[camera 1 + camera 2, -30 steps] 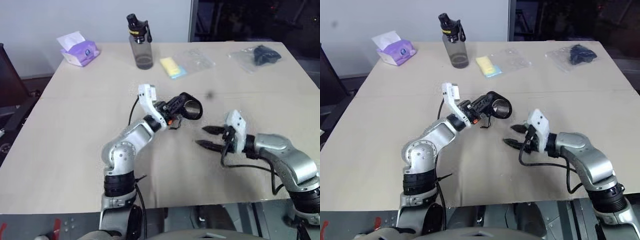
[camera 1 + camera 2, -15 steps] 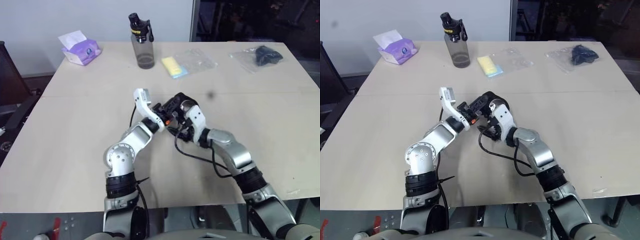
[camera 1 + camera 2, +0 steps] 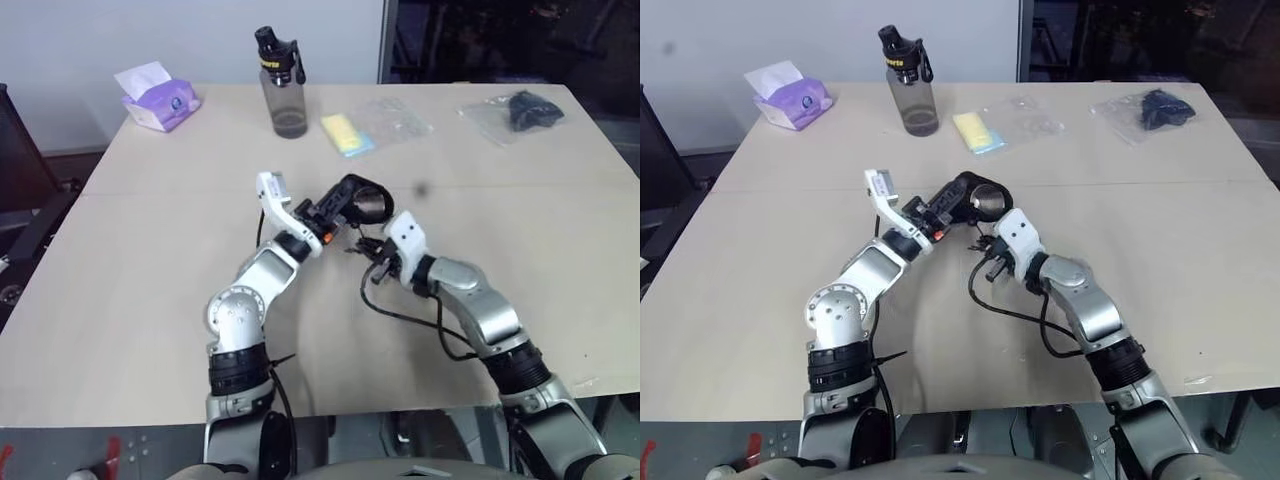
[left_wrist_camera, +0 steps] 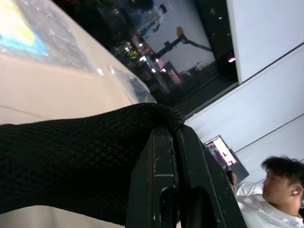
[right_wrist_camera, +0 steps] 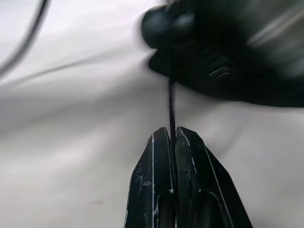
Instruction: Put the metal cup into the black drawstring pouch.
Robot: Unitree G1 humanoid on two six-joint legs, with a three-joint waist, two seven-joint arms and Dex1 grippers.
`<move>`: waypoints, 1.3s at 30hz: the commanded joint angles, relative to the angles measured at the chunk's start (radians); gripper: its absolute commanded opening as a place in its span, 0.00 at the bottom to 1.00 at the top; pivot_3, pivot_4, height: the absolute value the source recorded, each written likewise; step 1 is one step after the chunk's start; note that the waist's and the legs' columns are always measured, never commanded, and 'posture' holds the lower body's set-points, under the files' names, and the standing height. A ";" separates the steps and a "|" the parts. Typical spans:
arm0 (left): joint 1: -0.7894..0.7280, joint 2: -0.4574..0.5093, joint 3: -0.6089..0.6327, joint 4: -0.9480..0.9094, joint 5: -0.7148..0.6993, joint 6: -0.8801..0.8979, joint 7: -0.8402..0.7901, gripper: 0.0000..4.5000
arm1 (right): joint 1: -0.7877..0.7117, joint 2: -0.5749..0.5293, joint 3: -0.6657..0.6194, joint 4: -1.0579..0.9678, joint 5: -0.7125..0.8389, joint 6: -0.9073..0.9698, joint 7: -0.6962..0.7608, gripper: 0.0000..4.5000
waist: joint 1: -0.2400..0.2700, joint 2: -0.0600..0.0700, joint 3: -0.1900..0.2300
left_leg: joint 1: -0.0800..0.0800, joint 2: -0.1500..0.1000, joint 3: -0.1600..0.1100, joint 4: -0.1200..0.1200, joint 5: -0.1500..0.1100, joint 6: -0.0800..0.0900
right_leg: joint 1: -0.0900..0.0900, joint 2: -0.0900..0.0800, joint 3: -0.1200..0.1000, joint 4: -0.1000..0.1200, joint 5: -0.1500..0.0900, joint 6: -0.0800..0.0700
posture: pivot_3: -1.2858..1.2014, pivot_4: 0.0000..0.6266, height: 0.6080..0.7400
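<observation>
Pouch (image 4: 71,166) runs off my left wrist view's edge; its mouth and inside hidden there. Cup (image 3: 368,205) barely peeks from the pouch in head view, most of it covered by fabric. Right wrist view: pouch blurred, cord (image 5: 172,107) goes out of sight betw. my fingers (image 5: 147,190).

My left gripper (image 4: 176,130) pinches matt black mesh cloth of the black drawstring pouch (image 4: 71,161); shiny steel glints inside. My right gripper (image 5: 172,132) clamps its thin cord (image 5: 171,107). Smooth pale table (image 3: 150,260).
</observation>
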 commanded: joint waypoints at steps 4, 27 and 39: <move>0.074 0.096 -0.030 -0.137 -0.052 0.005 -0.112 0.26 | -0.197 -0.131 -0.115 -0.034 -0.177 -0.251 -0.118 0.00 | -0.002 0.001 0.002 | 0.000 0.000 0.001 0.000 0.000 0.000 | 0.000 0.000 0.001 0.000 0.000 -0.001 | 0.52 0.24 1.00; -0.311 0.361 -0.207 0.046 0.324 -0.332 -0.505 0.26 | -0.435 -0.110 -0.120 0.104 -0.182 -0.428 -0.061 0.00 | -0.001 0.001 0.002 | -0.001 0.001 0.002 -0.004 0.000 0.000 | -0.002 -0.001 0.000 -0.001 0.000 0.000 | 0.52 0.24 1.00; -0.340 0.302 -0.188 0.117 0.347 -0.398 -0.509 0.26 | -0.443 -0.055 -0.075 0.080 -0.187 -0.429 -0.027 0.00 | -0.002 0.001 0.002 | -0.001 0.001 0.002 -0.004 0.000 0.000 | -0.004 0.000 0.001 0.000 0.000 0.000 | 0.52 0.24 1.00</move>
